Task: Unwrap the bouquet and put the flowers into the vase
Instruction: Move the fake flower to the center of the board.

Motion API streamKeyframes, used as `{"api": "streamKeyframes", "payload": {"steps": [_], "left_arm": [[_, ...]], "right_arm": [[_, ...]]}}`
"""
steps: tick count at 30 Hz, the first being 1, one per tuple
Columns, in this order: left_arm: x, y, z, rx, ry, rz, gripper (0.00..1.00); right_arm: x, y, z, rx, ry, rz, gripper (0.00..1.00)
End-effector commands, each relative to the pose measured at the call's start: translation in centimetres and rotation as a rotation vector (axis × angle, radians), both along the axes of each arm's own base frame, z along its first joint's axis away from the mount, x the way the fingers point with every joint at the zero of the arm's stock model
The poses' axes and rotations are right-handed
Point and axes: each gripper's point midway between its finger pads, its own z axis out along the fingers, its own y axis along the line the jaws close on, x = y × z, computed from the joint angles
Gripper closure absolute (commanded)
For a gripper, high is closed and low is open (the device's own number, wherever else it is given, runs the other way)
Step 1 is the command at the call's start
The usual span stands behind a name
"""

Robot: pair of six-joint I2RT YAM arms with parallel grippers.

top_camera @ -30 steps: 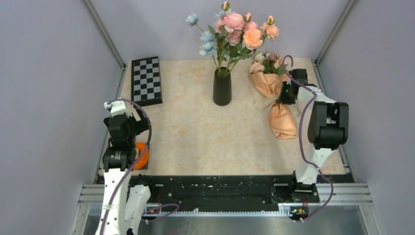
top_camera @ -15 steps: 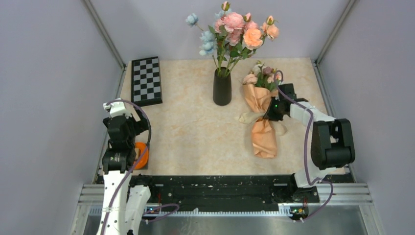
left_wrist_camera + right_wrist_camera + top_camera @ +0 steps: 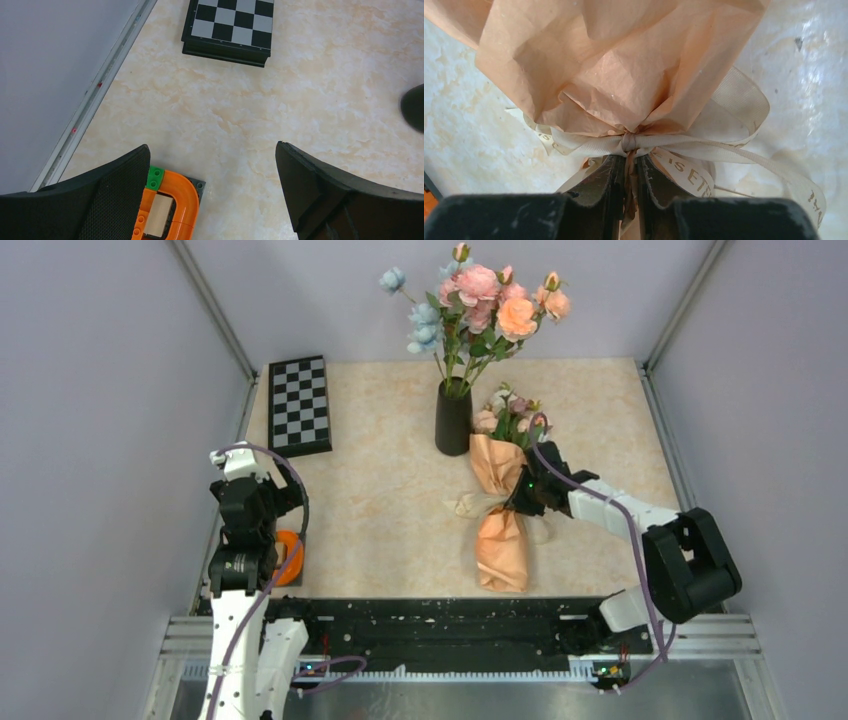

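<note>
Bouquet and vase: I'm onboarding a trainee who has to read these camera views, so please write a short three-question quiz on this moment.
1. True or false: the right pincer is shut on the bouquet at its ribbon tie.
2. What stands in the vase? A nothing; B a tall bunch of flowers; C the bouquet.
3. Fill in: the left pincer is ____.
Key: 1 true; 2 B; 3 open.
</note>
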Motion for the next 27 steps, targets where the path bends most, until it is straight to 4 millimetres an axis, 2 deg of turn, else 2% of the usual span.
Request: {"api": "streamKeyframes", "payload": {"steps": [1,6,12,23,27], "left_arm": [[0.3,-0.3,1.0,-0.003,-0.046,-0.014,0.01],[0.3,-0.3,1.0,-0.005,-0.048,-0.014,0.01],[0.3,-0.3,0.9,-0.005,-0.042,-0.013,0.01],[0.2,0.0,0.9,0.000,-0.040,0.001,0.01],[0.1,0.1,0.9,-0.001,-0.044,0.007,0.01]], "right_arm": [[-0.7,1.4,1.8,0.035,-0.065,-0.037,0.94],[-1.6,2.6,1.2,0.046,-0.068,-0.016,0.94],[-0.6,2.6,1.4,0.029,-0.117,-0.005,0.89],[0.0,1.1,3.9,-0.063,-0.201,0.029,0.58],[-0.1,0.5,5.2,-0.091,-0.230,0.038,0.51]]}}
